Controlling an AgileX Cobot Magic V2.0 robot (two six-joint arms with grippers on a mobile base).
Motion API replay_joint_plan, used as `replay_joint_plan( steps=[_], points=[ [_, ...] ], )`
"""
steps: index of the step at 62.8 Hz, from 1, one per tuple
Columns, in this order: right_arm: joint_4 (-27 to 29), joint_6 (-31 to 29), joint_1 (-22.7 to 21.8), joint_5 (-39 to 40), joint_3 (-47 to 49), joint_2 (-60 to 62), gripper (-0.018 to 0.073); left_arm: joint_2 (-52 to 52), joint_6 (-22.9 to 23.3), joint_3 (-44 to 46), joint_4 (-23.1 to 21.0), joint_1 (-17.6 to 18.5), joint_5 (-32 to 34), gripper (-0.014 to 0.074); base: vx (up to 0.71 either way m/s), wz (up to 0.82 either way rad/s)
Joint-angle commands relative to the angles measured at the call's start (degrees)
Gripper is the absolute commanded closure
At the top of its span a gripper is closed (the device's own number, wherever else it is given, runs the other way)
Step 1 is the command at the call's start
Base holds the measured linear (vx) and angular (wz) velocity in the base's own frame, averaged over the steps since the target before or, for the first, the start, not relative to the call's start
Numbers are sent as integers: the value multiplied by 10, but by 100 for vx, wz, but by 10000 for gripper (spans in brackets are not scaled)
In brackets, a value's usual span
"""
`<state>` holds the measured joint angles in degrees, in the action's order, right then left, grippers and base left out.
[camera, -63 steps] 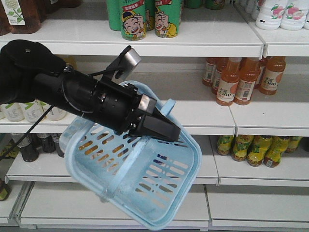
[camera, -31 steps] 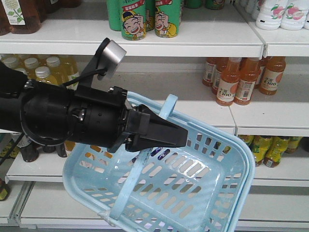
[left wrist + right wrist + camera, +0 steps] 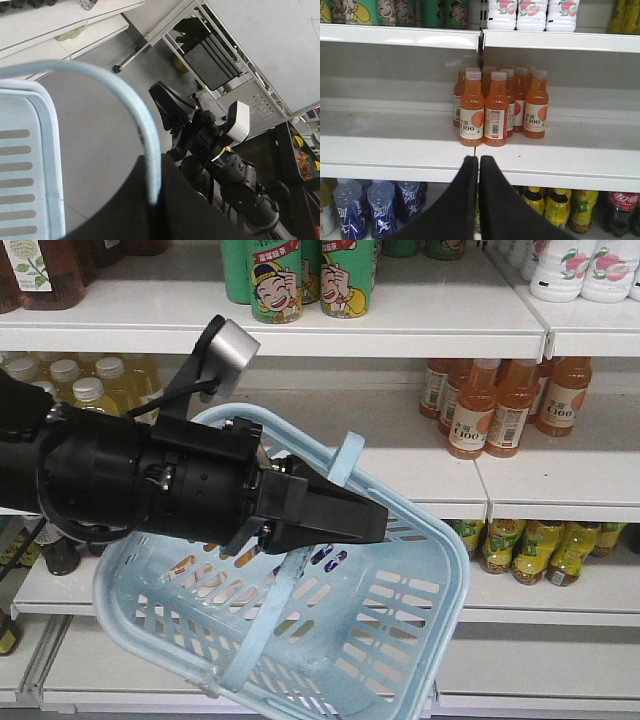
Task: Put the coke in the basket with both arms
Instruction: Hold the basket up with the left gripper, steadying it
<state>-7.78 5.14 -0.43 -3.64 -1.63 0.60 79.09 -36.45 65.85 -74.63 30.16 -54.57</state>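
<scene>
The left end effector (image 3: 372,523) clamps narrowly on the handle (image 3: 345,455) of the basket (image 3: 461,585). The right end effector (image 3: 479,167) is pressed together, empty, facing a shelf (image 3: 560,165).

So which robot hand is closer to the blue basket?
Left. The left gripper is clamped on the handle of the basket; the right gripper is apart, shut, facing orange drink bottles on a shelf.
</scene>
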Motion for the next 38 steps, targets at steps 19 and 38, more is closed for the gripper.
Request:
replay_joint_plan(
  steps=[19,38],
  points=[
    [-3,-4,-4,41,-6,10,565,-22,-5,15,-45,2,0,603,0,0],
    [-3,-4,-4,41,-6,10,565,-22,-5,15,-45,2,0,603,0,0]
  ],
)
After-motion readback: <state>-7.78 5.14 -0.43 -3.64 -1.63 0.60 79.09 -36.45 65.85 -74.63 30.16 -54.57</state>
